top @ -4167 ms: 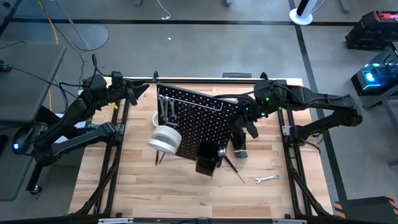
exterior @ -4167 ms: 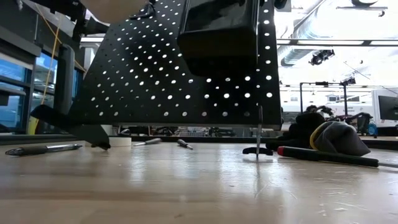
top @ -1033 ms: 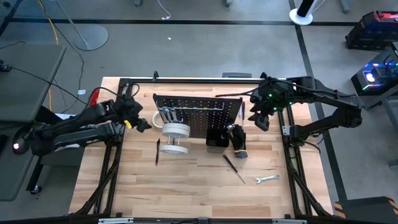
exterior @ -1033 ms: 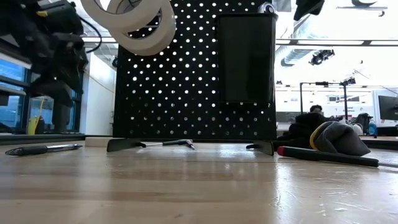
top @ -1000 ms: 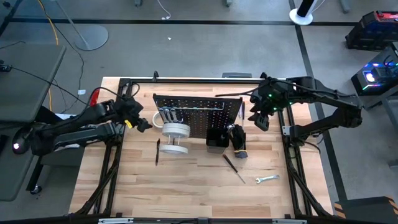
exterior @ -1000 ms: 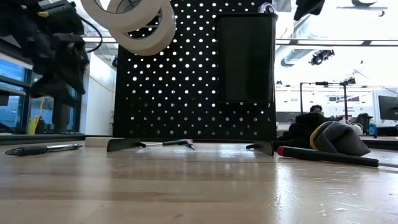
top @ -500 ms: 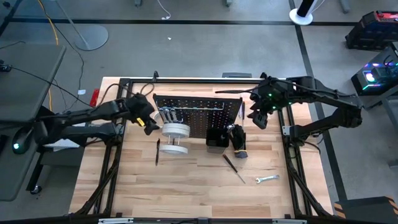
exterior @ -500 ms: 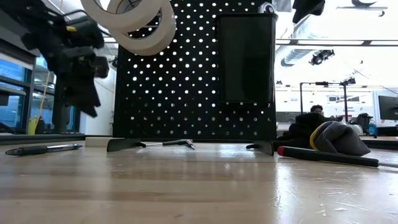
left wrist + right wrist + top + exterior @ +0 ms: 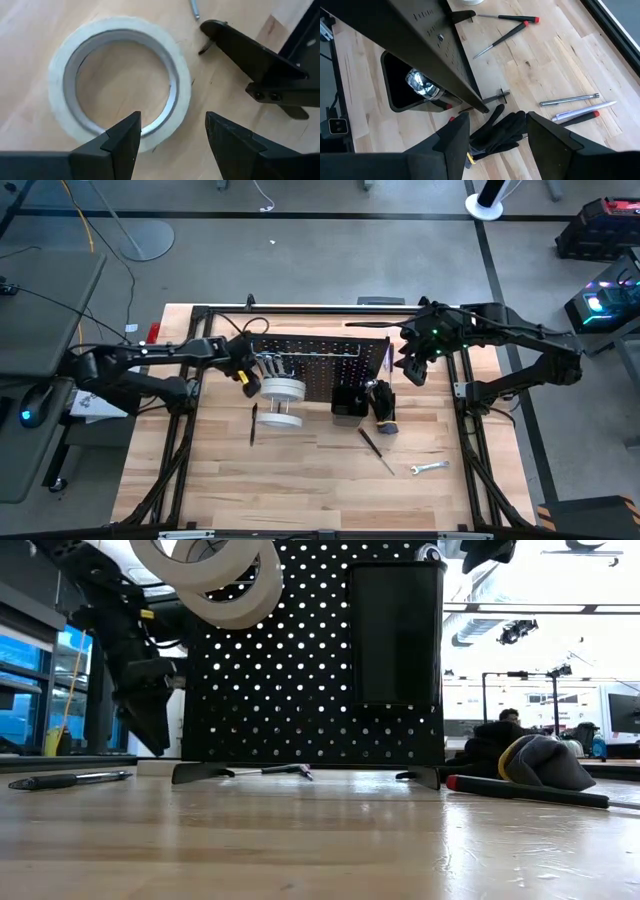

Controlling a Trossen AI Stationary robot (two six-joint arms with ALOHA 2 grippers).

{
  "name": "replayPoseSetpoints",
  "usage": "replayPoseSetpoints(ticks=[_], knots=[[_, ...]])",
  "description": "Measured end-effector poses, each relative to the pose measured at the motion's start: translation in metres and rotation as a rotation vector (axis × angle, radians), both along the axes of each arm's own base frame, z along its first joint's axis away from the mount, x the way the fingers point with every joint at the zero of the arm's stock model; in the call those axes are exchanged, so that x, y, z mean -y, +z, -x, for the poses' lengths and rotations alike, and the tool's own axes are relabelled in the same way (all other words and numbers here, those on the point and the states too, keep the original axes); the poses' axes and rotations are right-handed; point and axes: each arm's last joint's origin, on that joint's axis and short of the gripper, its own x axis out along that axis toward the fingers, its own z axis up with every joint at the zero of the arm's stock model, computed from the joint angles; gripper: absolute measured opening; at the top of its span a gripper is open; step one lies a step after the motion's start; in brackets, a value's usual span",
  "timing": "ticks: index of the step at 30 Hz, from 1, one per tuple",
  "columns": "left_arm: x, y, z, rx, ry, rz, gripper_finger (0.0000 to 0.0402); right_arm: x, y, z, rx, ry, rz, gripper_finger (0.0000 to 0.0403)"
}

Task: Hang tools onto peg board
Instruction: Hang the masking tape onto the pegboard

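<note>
Low view, nearest the lens: a pen (image 9: 70, 779) and a red-tipped screwdriver (image 9: 525, 790) lie flat on the table (image 9: 320, 840), with the glove (image 9: 535, 760) heaped just behind the screwdriver, all waiting to be hung. Behind them the board (image 9: 300, 670) stands upright on its feet, a black perforated panel carrying a bin (image 9: 395, 635) and two white tape rolls (image 9: 215, 570) already on a hook. The high view shows more tools loose in front of it: a wrench (image 9: 430, 468) and a slim screwdriver (image 9: 376, 450).

The left gripper (image 9: 247, 377) hangs by the board's left end, aimed down; its wrist view shows the fingers (image 9: 120, 142) half open and empty over a white tape roll (image 9: 120, 85) lying flat on the wood beside a board foot (image 9: 250, 50), likely lined up to straddle the rim.

Farthest back, the right gripper (image 9: 410, 370) waits off the board's right end, jaws apart and empty, above the glove and some rods (image 9: 570, 100).
</note>
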Motion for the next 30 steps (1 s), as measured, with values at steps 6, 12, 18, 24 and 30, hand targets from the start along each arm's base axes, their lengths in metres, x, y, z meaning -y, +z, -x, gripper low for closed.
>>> replayPoseSetpoints(ticks=[6, 12, 18, 24, 30], knots=[[0.001, -0.005, -0.012, -0.082, -0.119, -0.024, 0.0214, 0.0, 0.0, 0.0, 0.0, 0.0, 0.0, 0.0186], [0.0, -0.02, -0.016, -0.216, -0.133, -0.082, 0.0214, 0.0, 0.0, 0.0, 0.0, -0.005, 0.007, 0.0186], [-0.002, -0.031, -0.019, -0.271, -0.106, -0.079, 0.0214, 0.001, 0.002, -0.002, 0.028, -0.006, 0.011, 0.0186], [0.0, -0.03, -0.016, -0.318, 0.013, -0.014, 0.0123, 0.001, 0.003, -0.003, 0.043, -0.005, 0.014, 0.0186], [0.004, 0.001, -0.006, -0.301, 0.128, 0.02, 0.0028, 0.001, 0.002, -0.003, 0.038, -0.001, 0.015, 0.0186]])
